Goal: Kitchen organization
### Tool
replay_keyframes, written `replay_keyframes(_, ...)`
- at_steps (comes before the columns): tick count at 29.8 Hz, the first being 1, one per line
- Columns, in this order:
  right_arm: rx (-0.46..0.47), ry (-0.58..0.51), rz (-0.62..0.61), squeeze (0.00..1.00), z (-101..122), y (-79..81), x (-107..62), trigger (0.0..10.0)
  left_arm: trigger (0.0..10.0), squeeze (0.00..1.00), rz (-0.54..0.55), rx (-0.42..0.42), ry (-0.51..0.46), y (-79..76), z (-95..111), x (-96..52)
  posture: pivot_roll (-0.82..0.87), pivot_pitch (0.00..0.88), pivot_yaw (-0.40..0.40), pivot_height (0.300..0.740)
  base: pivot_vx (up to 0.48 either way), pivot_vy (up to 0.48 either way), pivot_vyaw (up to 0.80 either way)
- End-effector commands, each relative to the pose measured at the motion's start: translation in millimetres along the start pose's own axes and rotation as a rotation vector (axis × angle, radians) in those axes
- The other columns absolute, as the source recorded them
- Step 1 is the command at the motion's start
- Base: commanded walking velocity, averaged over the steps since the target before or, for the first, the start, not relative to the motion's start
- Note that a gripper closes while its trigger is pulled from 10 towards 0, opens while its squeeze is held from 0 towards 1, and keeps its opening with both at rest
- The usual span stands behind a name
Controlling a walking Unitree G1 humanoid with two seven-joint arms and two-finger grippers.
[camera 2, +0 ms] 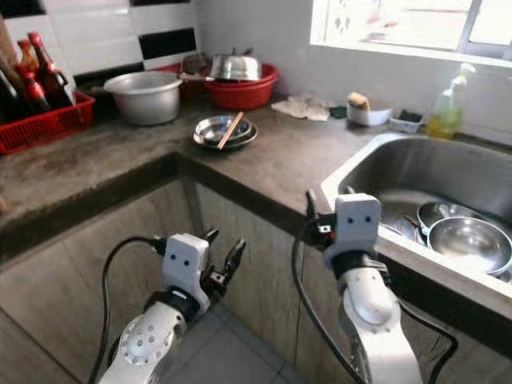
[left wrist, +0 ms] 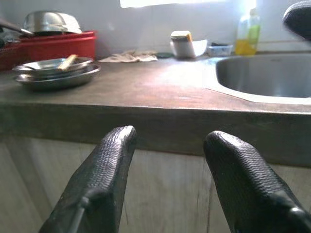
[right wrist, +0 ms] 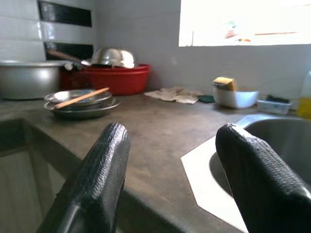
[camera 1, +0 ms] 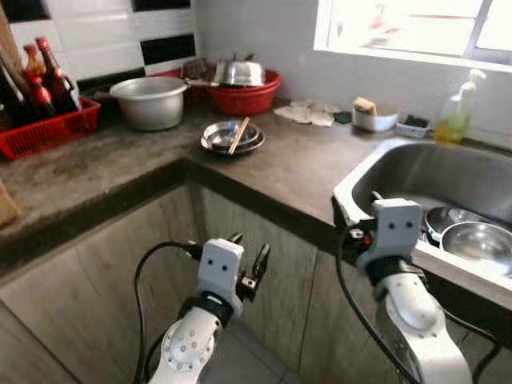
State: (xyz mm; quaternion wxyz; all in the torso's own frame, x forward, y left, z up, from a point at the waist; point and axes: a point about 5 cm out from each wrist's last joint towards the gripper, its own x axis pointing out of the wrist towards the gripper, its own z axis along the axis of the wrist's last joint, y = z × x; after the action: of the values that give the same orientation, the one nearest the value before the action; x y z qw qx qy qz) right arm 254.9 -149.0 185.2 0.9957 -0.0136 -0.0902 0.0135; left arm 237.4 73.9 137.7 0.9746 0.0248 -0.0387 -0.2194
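A stack of steel plates (camera 1: 232, 138) with a wooden chopstick (camera 1: 238, 134) across it sits at the inner corner of the dark stone counter (camera 1: 296, 164). The steel sink (camera 1: 448, 180) on the right holds steel bowls (camera 1: 478, 242). My left gripper (camera 1: 250, 250) is open and holds nothing, level with the counter edge and in front of the cabinet doors. My right gripper (right wrist: 170, 138) is open too, raised to counter height at the sink's near left corner, its wrist (camera 1: 395, 228) clear of the rim.
At the back stand a grey pot (camera 1: 150, 102), a red basin (camera 1: 244, 94) holding a steel lid, and a red crate of bottles (camera 1: 44, 126). By the window lie a cloth (camera 1: 308, 114), a white bowl with a sponge (camera 1: 373, 118) and a soap bottle (camera 1: 456, 112).
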Motion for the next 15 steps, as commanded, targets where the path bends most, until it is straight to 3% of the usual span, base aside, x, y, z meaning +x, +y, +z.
replay_keyframes(1,0.023,0.001,0.038,0.00,1.9,10.5,2.2,10.0,10.0,0.00,0.019,0.016,0.014,7.1,-1.0,-3.0,0.04,0.000,-0.024,0.740,0.000,0.480,0.00)
replay_keyframes(12,0.027,-0.005,0.046,0.00,3.5,12.1,6.0,10.0,10.0,0.00,0.019,0.020,0.010,7.2,-0.4,-1.0,0.05,0.000,-0.026,0.740,0.000,0.480,0.00)
replay_keyframes(15,0.026,-0.006,0.047,0.00,4.0,12.9,7.2,10.0,10.0,0.00,0.017,0.024,0.006,7.2,-0.1,-1.0,0.04,0.000,-0.025,0.740,0.000,0.257,0.00)
